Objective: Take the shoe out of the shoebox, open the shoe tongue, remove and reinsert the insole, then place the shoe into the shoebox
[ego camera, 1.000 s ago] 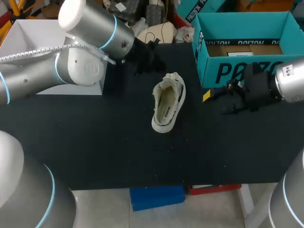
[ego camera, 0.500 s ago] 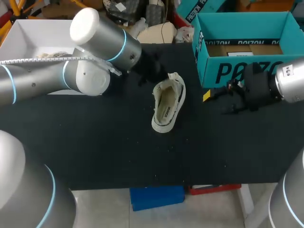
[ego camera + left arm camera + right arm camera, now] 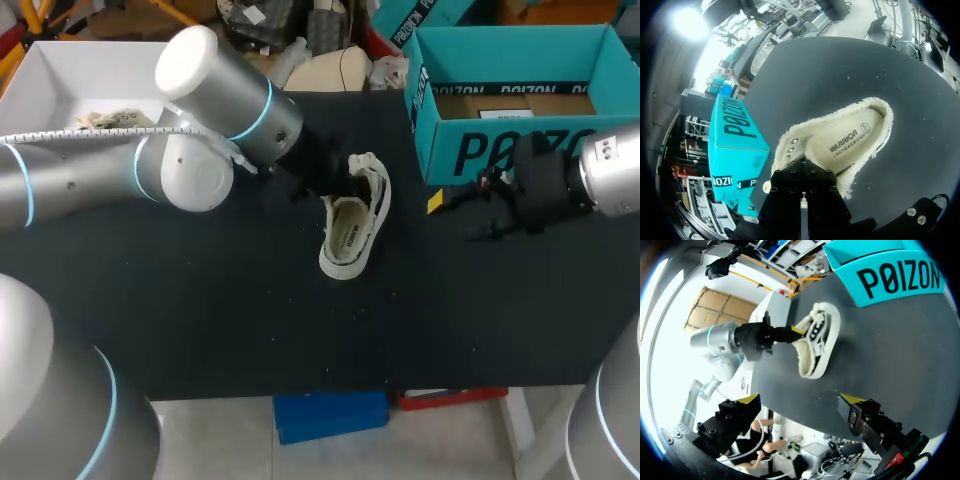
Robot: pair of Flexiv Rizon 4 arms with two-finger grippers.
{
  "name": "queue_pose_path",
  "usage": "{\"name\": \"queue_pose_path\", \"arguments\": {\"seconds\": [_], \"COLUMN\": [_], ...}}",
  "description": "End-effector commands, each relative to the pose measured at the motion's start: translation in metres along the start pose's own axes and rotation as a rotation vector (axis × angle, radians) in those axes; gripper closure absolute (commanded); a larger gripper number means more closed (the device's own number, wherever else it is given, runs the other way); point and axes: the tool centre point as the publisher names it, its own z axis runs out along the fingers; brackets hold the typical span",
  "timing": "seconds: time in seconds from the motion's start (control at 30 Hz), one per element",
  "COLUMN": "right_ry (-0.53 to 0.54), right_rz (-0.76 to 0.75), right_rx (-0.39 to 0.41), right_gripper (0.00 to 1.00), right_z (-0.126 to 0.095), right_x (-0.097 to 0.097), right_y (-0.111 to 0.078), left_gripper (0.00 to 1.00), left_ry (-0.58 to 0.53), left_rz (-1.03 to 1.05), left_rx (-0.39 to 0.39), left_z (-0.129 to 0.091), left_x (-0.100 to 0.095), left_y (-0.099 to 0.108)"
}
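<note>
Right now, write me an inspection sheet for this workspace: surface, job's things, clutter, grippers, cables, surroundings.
Surface: black table, bare around the shoe.
Job's things: white sneaker stands sole down near the middle, outside the box; its insole is in place. The teal shoebox is open at the far right, apart from the sneaker.
Clutter: white box at the far left corner.
Grippers: left gripper is at the sneaker's lace end; it is shut. Right gripper is open, holds nothing, and is near the shoebox's front.
Cables: white ribbed cable along my left arm; none on the table.
Surroundings: bags and stacked items beyond the far edge; a blue box and a red item on the floor by the near edge.
</note>
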Motion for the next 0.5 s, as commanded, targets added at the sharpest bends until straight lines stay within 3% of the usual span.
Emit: {"name": "queue_pose_path", "arguments": {"seconds": [0.03,0.23,0.4,0.5], "right_ry": [-0.002,-0.002,-0.002,-0.002], "right_rz": [0.001,0.001,0.001,0.001], "right_rx": [0.001,0.001,0.001,0.001], "right_gripper": [0.0,0.0,0.0,0.0], "right_z": [0.0,0.0,0.0,0.0], "right_x": [0.001,0.001,0.001,0.001], "right_y": [0.0,0.0,0.0,0.0], "left_gripper": [1.0,1.0,1.0,0.91], "left_ry": [0.001,0.004,-0.045,-0.071], "left_rz": [-0.007,-0.02,0.071,0.149], "left_rx": [0.002,0.015,0.054,0.075], "left_z": [0.003,-0.002,-0.024,-0.04], "left_x": [0.011,0.015,0.002,-0.007], "left_y": [0.0,-0.003,-0.007,-0.008]}}
